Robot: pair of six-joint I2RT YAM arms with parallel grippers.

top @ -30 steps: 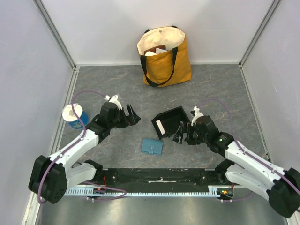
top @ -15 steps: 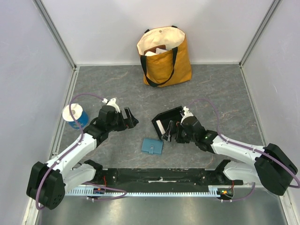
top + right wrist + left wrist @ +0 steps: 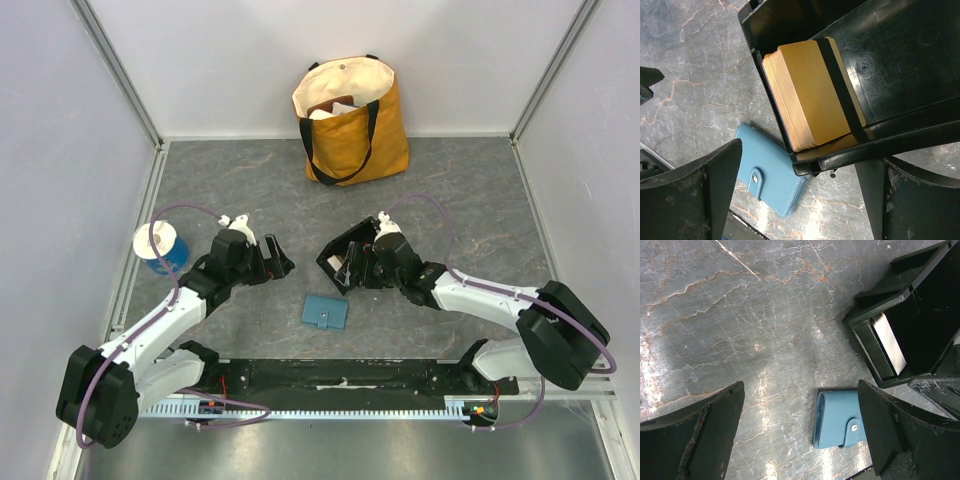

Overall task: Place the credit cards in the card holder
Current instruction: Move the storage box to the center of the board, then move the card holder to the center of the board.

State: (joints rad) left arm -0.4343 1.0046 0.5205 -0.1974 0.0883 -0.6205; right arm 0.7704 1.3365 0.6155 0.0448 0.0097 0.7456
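**Top external view:** The left gripper (image 3: pixel 276 256) hangs over the table (image 3: pixel 450 190) with its jaws spread wide and nothing between them. The card holder (image 3: pixel 325 312) lies closed, off its fingertips toward the near edge. The right gripper (image 3: pixel 350 268) is also fully spread. It sits at the near corner of a black tray (image 3: pixel 338 248), perhaps touching it, though this angle does not settle that. A tote bag (image 3: pixel 352 125) stands well beyond both grippers.

**Left wrist view:** Bare table lies between the spread fingers (image 3: pixel 695 435). The card holder sits just inside the right-hand finger with its snap tab fastened. The tray is beyond that finger.

**Right wrist view:** The credit cards (image 3: pixel 810 95), a tan stack crossed by a black band (image 3: pixel 840 90), sit in the tray's compartment straight ahead between the fingers. The card holder is near the left-hand finger, with one edge hidden by the tray's rim.
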